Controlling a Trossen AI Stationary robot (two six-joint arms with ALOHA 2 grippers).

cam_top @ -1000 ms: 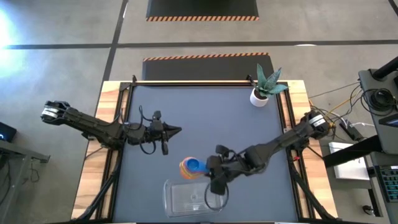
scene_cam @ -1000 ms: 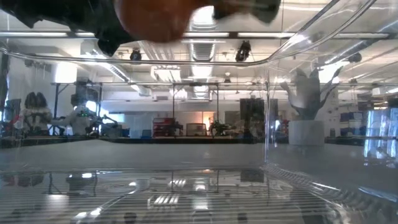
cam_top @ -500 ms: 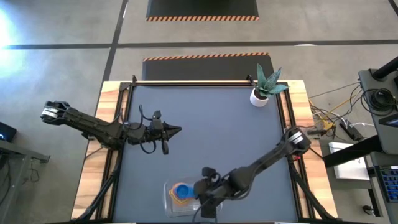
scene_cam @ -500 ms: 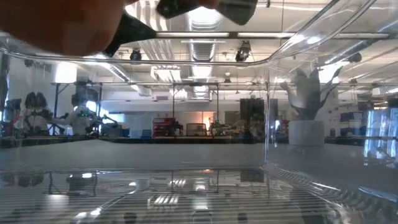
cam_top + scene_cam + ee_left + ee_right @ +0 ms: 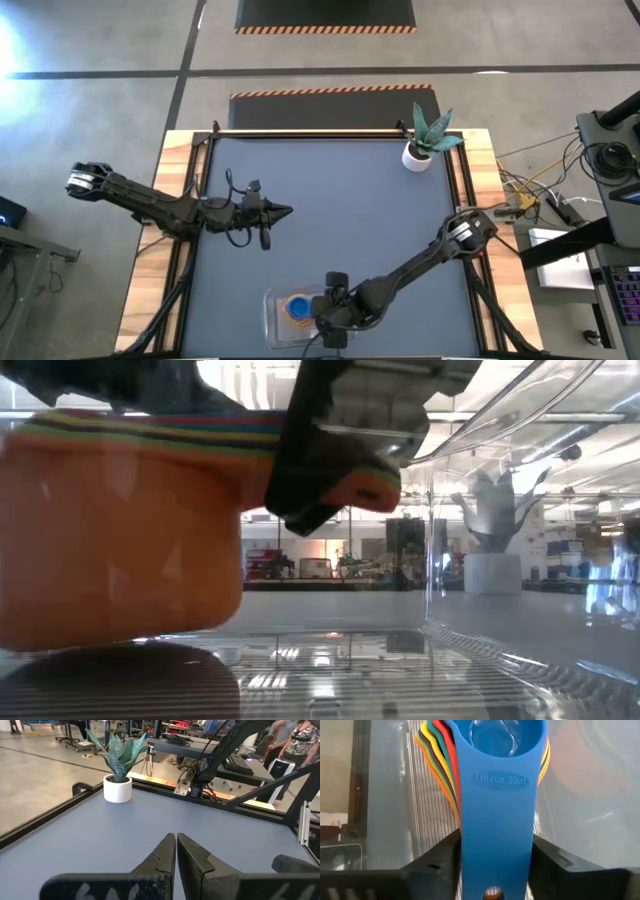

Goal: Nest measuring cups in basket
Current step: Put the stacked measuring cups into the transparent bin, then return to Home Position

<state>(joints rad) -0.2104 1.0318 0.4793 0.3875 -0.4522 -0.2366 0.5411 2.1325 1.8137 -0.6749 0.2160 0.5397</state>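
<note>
From where I stood, the right gripper [image 5: 318, 312] was down at the near edge of the table, reaching into the clear basket [image 5: 275, 328]. The measuring cups [image 5: 297, 309] sat nested in one stack inside that basket, toward its left half, with the blue one on top and the orange one outermost. The stack lay just ahead of the gripper's tips, its handles pointing back toward the wrist.

In the right wrist view the blue handle [image 5: 496, 820] ran straight down between the two dark fingers [image 5: 437, 857], with the edges of the red, yellow, green and purple handles fanned out beside it. The fingers stood on either side of the handle stack, close against it, but I could not tell whether they were pressing on it or had just let go.

From table height the orange cup [image 5: 120, 540] filled the left of the scene, its base at or just above the basket's ribbed floor [image 5: 400, 680]; a dark shadow lay under it, and I could not say whether it touched. The coloured rims were striped along its top, and the dark gripper body [image 5: 350, 430] sat over the handle end.

The left gripper [image 5: 285, 210] waited well apart, over the left middle of the table, its fingers [image 5: 162, 857] pressed together on nothing. A white plant pot [image 5: 416, 155] stood at the far right corner.
</note>
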